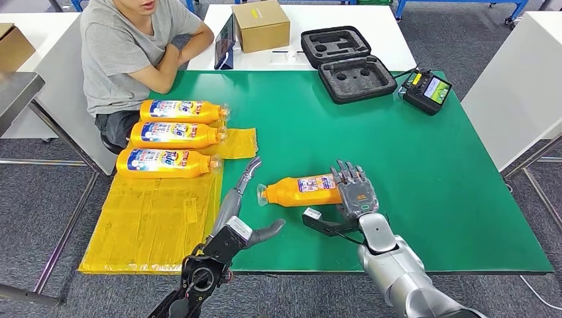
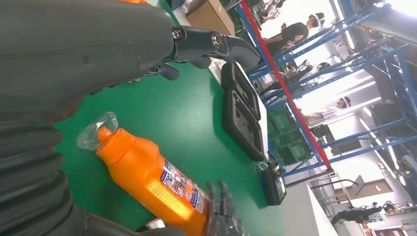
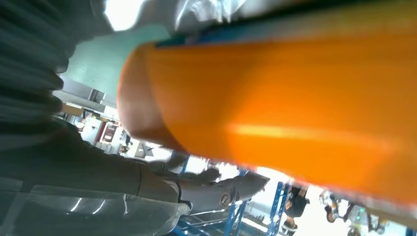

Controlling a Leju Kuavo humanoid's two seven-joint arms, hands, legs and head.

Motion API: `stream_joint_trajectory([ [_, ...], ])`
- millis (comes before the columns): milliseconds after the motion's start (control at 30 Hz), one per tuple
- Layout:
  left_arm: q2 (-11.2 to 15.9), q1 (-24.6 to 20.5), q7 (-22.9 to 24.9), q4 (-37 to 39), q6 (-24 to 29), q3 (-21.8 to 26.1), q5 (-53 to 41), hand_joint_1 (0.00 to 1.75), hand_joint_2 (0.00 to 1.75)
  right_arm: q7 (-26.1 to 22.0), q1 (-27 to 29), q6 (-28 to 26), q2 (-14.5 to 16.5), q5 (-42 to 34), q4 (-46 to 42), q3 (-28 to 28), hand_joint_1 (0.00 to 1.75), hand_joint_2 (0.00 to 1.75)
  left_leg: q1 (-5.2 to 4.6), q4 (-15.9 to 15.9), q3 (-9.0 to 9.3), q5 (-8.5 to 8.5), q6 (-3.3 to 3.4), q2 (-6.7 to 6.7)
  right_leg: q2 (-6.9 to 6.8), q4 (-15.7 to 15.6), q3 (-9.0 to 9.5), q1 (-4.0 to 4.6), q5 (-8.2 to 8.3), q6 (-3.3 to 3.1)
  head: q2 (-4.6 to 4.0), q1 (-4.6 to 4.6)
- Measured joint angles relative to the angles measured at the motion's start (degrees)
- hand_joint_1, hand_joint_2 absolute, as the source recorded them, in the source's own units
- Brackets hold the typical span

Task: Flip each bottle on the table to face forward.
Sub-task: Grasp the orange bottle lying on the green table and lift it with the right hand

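One orange bottle [image 1: 301, 191] lies on its side on the green table [image 1: 397, 152], cap toward my left hand, a small label patch showing on top. My right hand [image 1: 354, 192] rests its fingers over the bottle's base end, with the thumb [image 1: 319, 222] spread apart on the table side. The right wrist view has the orange bottle [image 3: 295, 108] close up and the thumb [image 3: 221, 189] clear of it. My left hand [image 1: 240, 209] is open beside the cap, not touching it. Three more orange bottles [image 1: 173, 136] lie label-up in a row on a yellow sheet [image 1: 152, 218].
A person [image 1: 132, 53] sits at the table's far left corner, arms folded. An open black foam case [image 1: 348, 63] and a remote controller [image 1: 427, 91] lie at the far side. A cardboard box [image 1: 260, 25] and a tablet [image 1: 224, 43] stand on the white table behind.
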Motion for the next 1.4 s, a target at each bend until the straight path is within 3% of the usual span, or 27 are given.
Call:
stream_joint_trajectory([
  [100, 0.0, -0.01, -0.07, 0.09, 0.02, 0.01, 0.01, 0.0, 1.75, -1.04, -0.43, 0.54, 0.04, -1.16, 0.98, -0.04, 1.74, 1.75, 0.0, 0.0, 0.0, 0.0, 0.0, 0.0, 0.0, 0.0, -0.01, 0.0, 0.0, 0.0, 0.0, -0.01],
  [633, -0.17, -0.8, -0.16, 0.66, -0.16, 0.01, 0.07, 0.0, 1.75, -4.73, -1.65, 1.25, -0.25, -4.51, 3.62, -1.09, 1.75, 1.75, 0.0, 0.01, 0.01, 0.0, 0.0, 0.01, 0.0, -0.01, -0.01, 0.0, 0.0, 0.0, 0.0, -0.01],
  [700, -0.17, -0.87, -0.36, 0.9, -0.07, 0.01, 0.23, 0.0, 1.75, -8.29, -1.63, 2.1, -0.2, -7.92, 3.63, -1.74, 1.75, 1.75, 0.0, 0.01, 0.01, 0.0, 0.0, 0.01, 0.0, -0.01, 0.0, 0.0, 0.0, 0.0, 0.0, 0.0],
  [767, -0.17, -0.9, -0.84, 1.13, 0.24, 0.01, 0.61, 0.0, 1.75, -15.96, -1.8, 5.13, -0.08, -15.62, 3.6, -3.62, 1.75, 1.75, 0.01, 0.01, 0.04, -0.01, 0.0, 0.03, 0.04, 0.0, 0.01, 0.01, 0.0, 0.0, 0.0, 0.01],
  [867, -0.2, -1.06, -1.68, 1.46, 0.96, 0.01, 1.19, 0.0, 1.75, -28.32, -1.94, 12.81, 0.53, -28.77, 3.52, -8.9, 1.75, 1.75, 0.01, 0.01, 0.11, -0.03, 0.0, 0.17, 0.17, -0.01, 0.03, 0.02, 0.0, 0.0, 0.0, 0.01],
  [967, -0.22, -1.14, -2.63, 1.57, 1.91, 0.02, 1.9, 0.0, 1.75, -35.7, -1.52, 20.32, 1.01, -37.49, 3.4, -13.53, 1.75, 1.75, 0.01, 0.01, 0.11, -0.03, 0.0, 0.23, 0.18, -0.01, 0.03, 0.02, 0.0, 0.0, 0.0, 0.0],
  [1233, -0.35, -0.95, -3.69, 0.28, 4.73, 0.02, 4.01, 0.0, 1.75, -37.86, 0.12, 27.14, 1.57, -47.88, 1.75, -16.96, 1.75, 1.75, 0.02, 0.01, 0.07, -0.01, 0.0, 0.25, 0.17, 0.01, 0.02, 0.02, 0.01, 0.01, 0.0, 0.0],
  [1400, -0.34, -0.75, -3.89, -1.03, 5.72, 0.01, 4.55, 0.0, 1.75, -37.88, 0.93, 28.04, 1.87, -49.76, 0.71, -16.93, 1.75, 1.75, 0.01, 0.01, 0.03, -0.01, 0.0, 0.24, 0.17, 0.01, 0.0, 0.01, 0.01, 0.01, 0.0, 0.0],
])
